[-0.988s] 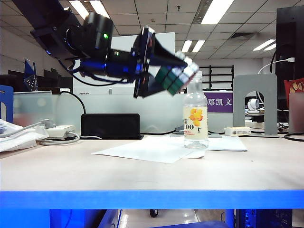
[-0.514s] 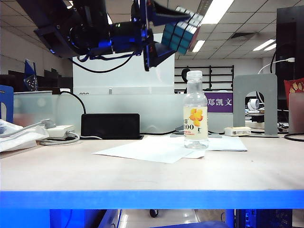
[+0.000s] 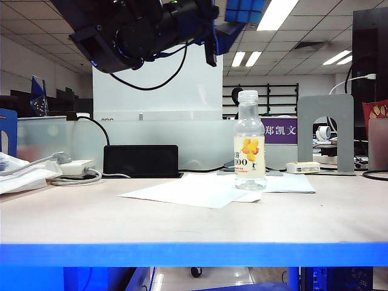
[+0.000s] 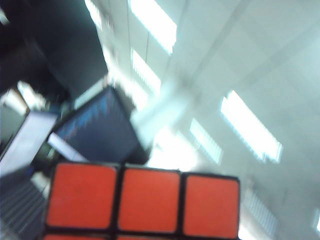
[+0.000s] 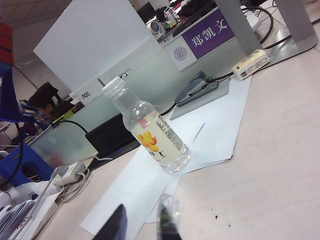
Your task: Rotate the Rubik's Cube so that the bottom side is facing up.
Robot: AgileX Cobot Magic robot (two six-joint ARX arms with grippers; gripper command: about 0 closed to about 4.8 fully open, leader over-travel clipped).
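Looking across the table from the front, the left gripper (image 3: 233, 18) is raised to the very top of the frame, a little right of centre, with its black arm slanting in from the upper left. Between its dark fingers sits the small black-framed Rubik's Cube (image 3: 245, 10), cut off by the top edge so that only some blue tiles show. The cube lies at the far tip of the hand, high above the pale wooden table (image 3: 194, 221) and up and slightly left of the clear plastic bottle with the white cap and orange-flower label (image 3: 249, 142). That bottle, standing upright on loose white paper sheets (image 3: 200, 189), is the nearest thing below; I'd judge it the one obstacle to mind when the cube comes down. A flat black box (image 3: 140, 160) sits further left at the table's back.

From the left wrist camera, blurred, a row of orange-red tiles of the cube (image 4: 142, 200) fills the lower part of the frame, with ceiling lights behind. One dark finger (image 4: 100, 127) reaches past the cube's edge, so the hand is clamped on the cube and pointing upward.

From the right wrist camera, the right gripper (image 5: 142, 222) shows at the bottom edge, its two tips close together and holding nothing. It is held still above the table, with the bottle (image 5: 150, 132) just beyond it, well apart from the cube.
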